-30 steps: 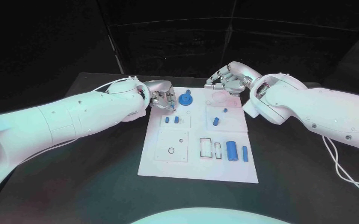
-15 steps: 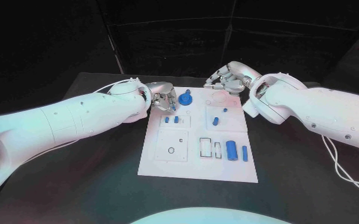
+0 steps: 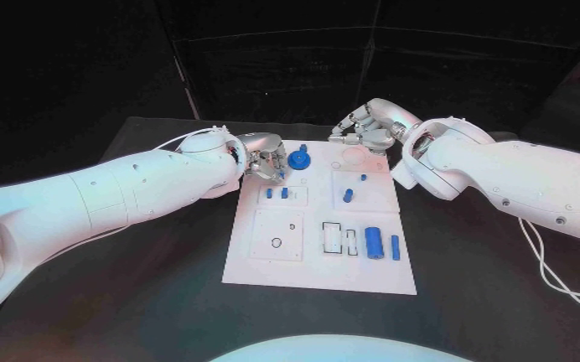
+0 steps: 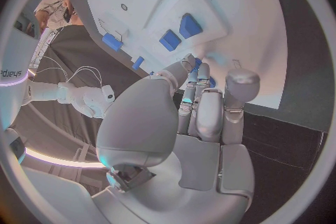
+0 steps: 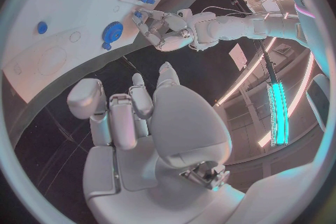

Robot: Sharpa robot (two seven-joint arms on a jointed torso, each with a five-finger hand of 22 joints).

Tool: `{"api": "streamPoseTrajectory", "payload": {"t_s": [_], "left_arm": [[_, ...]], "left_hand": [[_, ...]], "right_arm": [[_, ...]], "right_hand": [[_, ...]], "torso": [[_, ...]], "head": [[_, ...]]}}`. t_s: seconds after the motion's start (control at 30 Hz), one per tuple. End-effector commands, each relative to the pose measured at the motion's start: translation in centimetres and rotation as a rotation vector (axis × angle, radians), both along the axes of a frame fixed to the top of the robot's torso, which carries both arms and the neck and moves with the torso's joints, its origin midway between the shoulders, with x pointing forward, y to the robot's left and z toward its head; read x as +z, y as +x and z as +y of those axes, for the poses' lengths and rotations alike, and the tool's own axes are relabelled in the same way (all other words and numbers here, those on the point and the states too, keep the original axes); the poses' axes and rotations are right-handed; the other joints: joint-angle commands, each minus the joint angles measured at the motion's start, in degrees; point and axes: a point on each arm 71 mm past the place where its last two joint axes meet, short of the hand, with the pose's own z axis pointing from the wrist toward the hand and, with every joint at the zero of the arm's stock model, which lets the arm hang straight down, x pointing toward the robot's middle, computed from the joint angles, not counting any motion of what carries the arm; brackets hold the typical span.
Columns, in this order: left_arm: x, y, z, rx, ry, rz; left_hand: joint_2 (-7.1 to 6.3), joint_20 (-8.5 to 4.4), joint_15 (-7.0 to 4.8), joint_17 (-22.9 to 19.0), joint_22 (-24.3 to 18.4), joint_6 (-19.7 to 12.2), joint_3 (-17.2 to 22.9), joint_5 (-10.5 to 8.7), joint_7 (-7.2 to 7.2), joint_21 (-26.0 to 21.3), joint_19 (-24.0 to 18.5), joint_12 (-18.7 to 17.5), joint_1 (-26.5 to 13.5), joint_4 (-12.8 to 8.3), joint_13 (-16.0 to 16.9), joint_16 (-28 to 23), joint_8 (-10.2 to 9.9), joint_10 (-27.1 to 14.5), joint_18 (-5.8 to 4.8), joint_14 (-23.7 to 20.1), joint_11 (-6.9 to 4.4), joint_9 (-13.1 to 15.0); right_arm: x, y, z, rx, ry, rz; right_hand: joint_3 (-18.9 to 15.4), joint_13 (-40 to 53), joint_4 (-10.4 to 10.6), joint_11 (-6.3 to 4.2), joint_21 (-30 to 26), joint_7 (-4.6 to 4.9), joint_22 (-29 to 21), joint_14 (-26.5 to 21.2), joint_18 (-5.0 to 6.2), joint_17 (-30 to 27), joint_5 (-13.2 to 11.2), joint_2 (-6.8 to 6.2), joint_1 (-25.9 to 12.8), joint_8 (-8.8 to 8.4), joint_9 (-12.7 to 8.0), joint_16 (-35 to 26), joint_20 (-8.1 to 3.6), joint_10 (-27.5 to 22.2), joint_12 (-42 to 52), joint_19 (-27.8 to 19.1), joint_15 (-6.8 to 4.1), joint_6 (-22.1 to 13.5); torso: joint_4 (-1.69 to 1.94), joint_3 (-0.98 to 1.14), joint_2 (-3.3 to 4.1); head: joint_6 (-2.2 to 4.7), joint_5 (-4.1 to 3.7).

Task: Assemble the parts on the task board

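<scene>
The white task board lies mid-table. A blue gear sits at its far left corner, also seen in the right wrist view. My left hand is beside the gear, fingers curled and close together, their tips at the gear's edge; I see no grip on it. My right hand hovers over the board's far right corner, fingers loosely bent, holding nothing. Two small blue pegs stand near the left hand. Another peg is mid-board. A blue cylinder and bar lie at the near right.
Empty outlined slots and a round hole mark the board's near half. Black table surrounds the board on every side. A cable trails from the right arm.
My left hand has edged slightly right, closer against the gear. The right hand and the other parts have stayed put.
</scene>
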Motion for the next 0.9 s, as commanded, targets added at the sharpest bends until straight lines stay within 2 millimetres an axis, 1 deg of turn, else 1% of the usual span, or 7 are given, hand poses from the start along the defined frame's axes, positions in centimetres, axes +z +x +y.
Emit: {"api": "streamPoseTrajectory", "payload": {"t_s": [0.03,0.13,0.23,0.5,0.6,0.7,0.9], "left_arm": [[-0.09,0.00,-0.10,0.003,0.010,0.018],[-0.17,0.03,-0.06,0.007,0.017,0.025],[-0.25,0.05,0.00,0.009,0.023,0.033],[-0.32,0.04,0.16,0.011,0.029,0.040],[-0.29,0.04,0.12,0.009,0.025,0.036],[-0.26,0.07,0.11,0.009,0.022,0.031],[-0.19,0.18,0.20,0.013,0.013,0.022]], "left_hand": [[0.00,-0.13,-0.12,0.0,-0.1,0.4,0.3,-0.02,-0.04,0.1,0.1,-0.3,-0.5,0.1,-0.1,0.2,-0.3,0.4,-0.73,0.8,-0.11,0.0],[-0.07,-0.13,-0.11,-0.2,-0.1,0.4,0.3,-0.03,-0.03,0.1,0.1,-0.4,-0.6,0.1,-0.1,0.1,-0.3,0.4,-0.71,0.8,-0.09,-0.1],[-0.28,-0.08,-0.02,-0.3,-0.2,0.1,0.4,-0.05,0.09,-0.1,-0.1,-0.9,-0.9,0.1,-0.1,0.1,-0.7,0.1,-0.70,0.7,0.03,-0.2],[-1.79,0.35,0.55,-1.1,-0.3,-1.2,-0.2,-0.04,0.77,-0.4,-0.4,-2.4,-2.6,0.8,-0.3,0.0,-2.0,-1.2,-0.68,0.4,0.77,-0.8],[-2.31,0.53,0.72,-1.4,-0.3,-3.1,-0.3,-0.05,0.83,-0.6,-0.4,-3.0,-2.8,0.8,-0.3,-0.1,-3.3,-1.7,-0.64,0.3,0.93,-1.4],[-2.88,0.57,0.64,-1.7,-0.3,-6.2,-0.4,-0.06,0.83,-0.7,-0.5,-3.6,-3.1,0.9,-0.3,-0.1,-5.1,-2.0,-0.55,0.3,0.77,-2.2],[-3.47,0.56,0.58,-2.0,-0.3,-7.8,-0.9,-0.07,0.75,-0.9,-0.6,-4.1,-3.6,1.2,-0.3,-0.1,-6.1,-2.3,-0.53,0.2,0.76,-2.3]], "right_arm": [[0.18,-0.02,0.12,0.006,0.005,-0.010],[0.18,-0.02,0.11,0.006,0.005,-0.010],[0.18,-0.02,0.10,0.006,0.005,-0.010],[0.19,-0.02,0.04,0.004,0.005,-0.011],[0.19,-0.01,0.03,0.004,0.005,-0.011],[0.19,0.00,0.04,0.004,0.005,-0.011],[0.18,0.03,0.02,0.003,0.004,-0.011]], "right_hand": [[-0.3,0.1,-0.1,-0.34,-0.2,-0.15,0.1,3.5,0.57,3.1,0.4,0.33,0.0,0.21,0.0,-0.3,-0.20,0.0,0.0,-0.2,-0.39,0.1],[-0.3,0.1,-0.1,-0.34,-0.2,-0.15,0.1,3.5,0.57,3.1,0.4,0.33,0.0,0.21,0.0,-0.3,-0.20,0.0,0.0,-0.2,-0.39,0.1],[-0.3,0.1,-0.1,-0.34,-0.2,-0.15,0.1,3.5,0.57,3.1,0.4,0.33,0.0,0.21,0.0,-0.3,-0.20,0.0,0.0,-0.2,-0.39,0.1],[-0.3,0.1,-0.1,-0.34,-0.2,-0.15,0.1,3.5,0.57,3.1,0.4,0.33,0.0,0.21,0.0,-0.3,-0.20,0.0,0.0,-0.2,-0.39,0.1],[-0.3,0.1,-0.1,-0.34,-0.2,-0.15,0.1,3.5,0.57,3.1,0.4,0.33,0.0,0.21,0.0,-0.3,-0.20,0.0,0.0,-0.2,-0.39,0.1],[-0.3,0.1,-0.1,-0.34,-0.2,-0.15,0.1,3.5,0.57,3.1,0.4,0.33,0.0,0.21,0.0,-0.3,-0.20,0.0,0.0,-0.2,-0.39,0.1],[-0.3,0.1,-0.1,-0.34,-0.2,-0.15,0.1,3.5,0.57,3.1,0.4,0.33,0.0,0.21,0.0,-0.3,-0.20,0.0,0.0,-0.2,-0.39,0.1]], "torso": [[-0.01,-0.02,-0.01],[0.06,-0.05,-0.01],[0.07,-0.01,-0.02],[0.02,-0.08,0.00],[0.07,-0.04,-0.02],[0.07,-0.02,-0.03],[0.09,-0.03,-0.02]], "head": [[-0.23,-0.10],[-0.23,-0.13],[-0.21,-0.13],[-0.17,-0.16],[-0.18,-0.17],[-0.18,-0.19],[-0.20,-0.22]]}}
